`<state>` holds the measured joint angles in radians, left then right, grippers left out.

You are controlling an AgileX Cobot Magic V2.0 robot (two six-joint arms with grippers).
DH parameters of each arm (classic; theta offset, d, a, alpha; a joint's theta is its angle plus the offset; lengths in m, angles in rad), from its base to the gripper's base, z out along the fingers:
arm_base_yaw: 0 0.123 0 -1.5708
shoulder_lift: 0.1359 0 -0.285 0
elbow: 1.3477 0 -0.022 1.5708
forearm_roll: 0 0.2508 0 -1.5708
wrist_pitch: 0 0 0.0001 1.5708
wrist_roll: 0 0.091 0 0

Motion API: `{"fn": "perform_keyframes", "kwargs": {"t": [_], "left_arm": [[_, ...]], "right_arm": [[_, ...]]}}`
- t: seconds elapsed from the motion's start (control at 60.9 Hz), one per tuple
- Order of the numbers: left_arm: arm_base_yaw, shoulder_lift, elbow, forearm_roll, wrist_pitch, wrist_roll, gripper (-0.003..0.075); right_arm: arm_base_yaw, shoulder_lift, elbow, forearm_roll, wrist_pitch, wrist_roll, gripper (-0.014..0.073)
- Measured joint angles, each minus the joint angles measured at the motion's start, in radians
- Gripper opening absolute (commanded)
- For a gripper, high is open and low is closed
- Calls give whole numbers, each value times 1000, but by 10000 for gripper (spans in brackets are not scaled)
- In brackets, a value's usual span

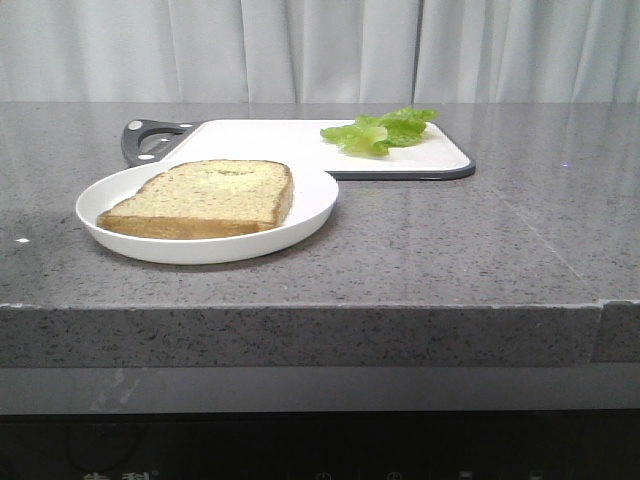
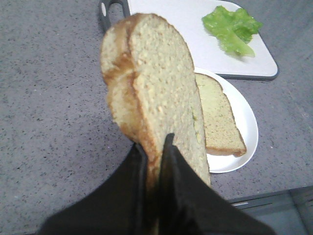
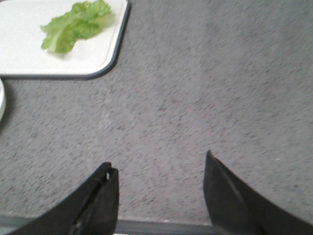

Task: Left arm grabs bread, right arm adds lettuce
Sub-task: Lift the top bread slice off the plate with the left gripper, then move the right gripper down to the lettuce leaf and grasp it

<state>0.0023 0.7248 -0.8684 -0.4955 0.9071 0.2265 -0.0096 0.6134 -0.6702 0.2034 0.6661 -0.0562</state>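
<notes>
**Colleague:** What does the front view give you?

**Me:** No hands in it. A slice of bread point(image 1: 205, 197) lies flat on a white plate point(image 1: 310, 205) near the tabletop's point(image 1: 450, 250) front edge. Behind the plate sits a white cutting board point(image 1: 280, 140) with a dark rim, and the lettuce point(image 1: 382, 131) rests toward its right end. Bare grey tabletop runs to the right of the plate and board.

**Colleague:** And the left wrist?

**Me:** My left hand point(image 2: 155, 142) is closed on a second slice point(image 2: 156, 93), pinching its lower edge by the crust, so the slice stands upright above the tabletop. Past it I see the plate point(image 2: 247, 122) with the flat slice point(image 2: 217, 117), and further off the board point(image 2: 171, 14) with the lettuce point(image 2: 232, 27). The held slice hides part of the plate from me.

**Colleague:** Right wrist?

**Me:** My right hand point(image 3: 159, 191) is partly open and holds nothing, over bare tabletop close to its front edge. The lettuce point(image 3: 73, 24) lies well apart from it, on the board's point(image 3: 29, 54) corner. Only open tabletop point(image 3: 210, 83) sits between them; a sliver of the plate point(image 3: 1, 100) shows at the edge of view.
</notes>
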Motion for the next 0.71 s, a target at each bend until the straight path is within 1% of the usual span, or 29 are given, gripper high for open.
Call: {"fn": "perform_keyframes", "kwargs": {"t": [0.099, 0.197, 0.362, 0.427, 0.542, 0.707], "left_arm": [[10, 0, 0, 2, 2, 0, -20], [10, 0, 0, 2, 2, 0, -20], [10, 0, 0, 2, 2, -1, -20], [10, 0, 0, 2, 2, -1, -20], [10, 0, 0, 2, 2, -2, -20], [10, 0, 0, 2, 2, -2, -20]], "right_arm": [[17, 89, -47, 82, 42, -69, 419], [37, 195, -121, 187, 61, -166, 426], [63, 388, -235, 329, 53, -282, 510], [72, 474, -287, 367, 47, -310, 529], [74, 633, -386, 421, 34, -347, 531], [74, 854, -540, 477, 16, -356, 531]]}}
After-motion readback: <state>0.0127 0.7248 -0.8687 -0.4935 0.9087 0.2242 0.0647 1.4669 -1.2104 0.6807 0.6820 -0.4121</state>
